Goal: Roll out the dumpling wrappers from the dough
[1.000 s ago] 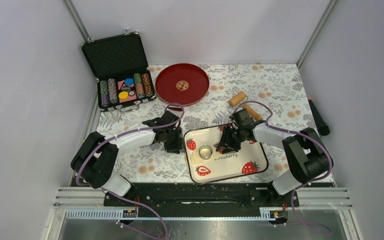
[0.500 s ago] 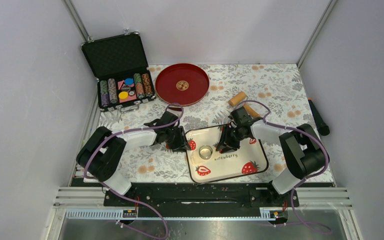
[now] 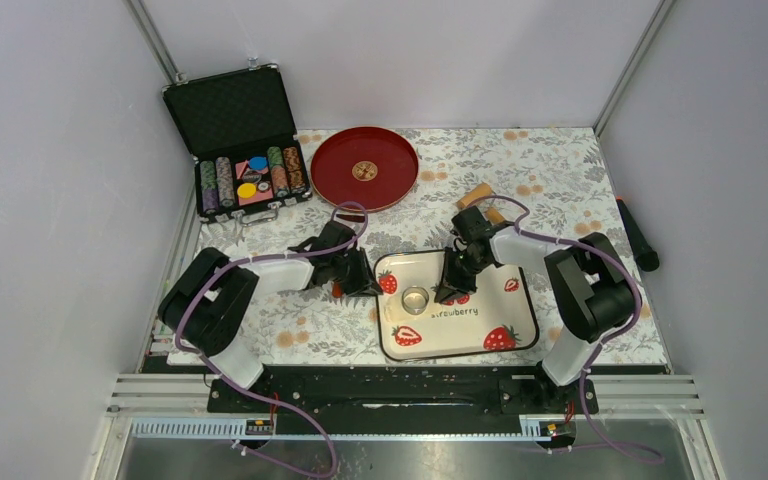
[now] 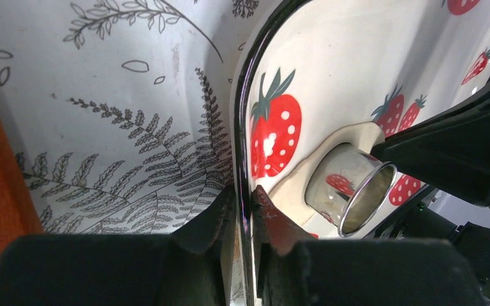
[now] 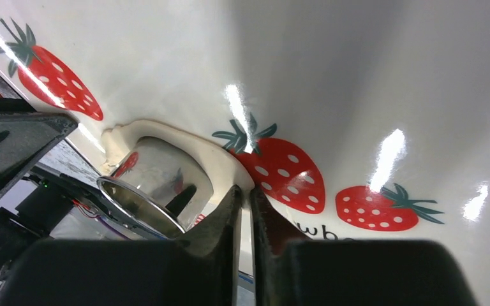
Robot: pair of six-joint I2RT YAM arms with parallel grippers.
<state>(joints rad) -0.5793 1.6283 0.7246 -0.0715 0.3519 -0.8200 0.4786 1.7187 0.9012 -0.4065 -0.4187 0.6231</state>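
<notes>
The dough [image 5: 212, 155] is a thin pale-cream sheet lying in the strawberry tray [image 3: 500, 312], with the metal ring cutter [image 3: 416, 299] standing on it. My right gripper [image 5: 246, 192] points down into the tray just right of the cutter and is shut on the sheet's near edge. At the tray's left side my left gripper [image 4: 245, 203] is shut on the black rim [image 4: 241, 115], one finger inside and one outside. The left wrist view shows the dough [image 4: 286, 194] spread under the ring cutter [image 4: 351, 189]. The dumpling wrappers are out of view.
A tan wooden roller [image 3: 477, 196] lies behind the tray on the flowered cloth. The red plate [image 3: 364, 168] sits at the back middle, an open case of poker chips [image 3: 248, 176] at the back left. A black tool [image 3: 638, 236] lies by the right wall.
Both grippers have closed: the left slid right onto the tray's rim, the right closed on the dough's edge. The tray sits slightly further right.
</notes>
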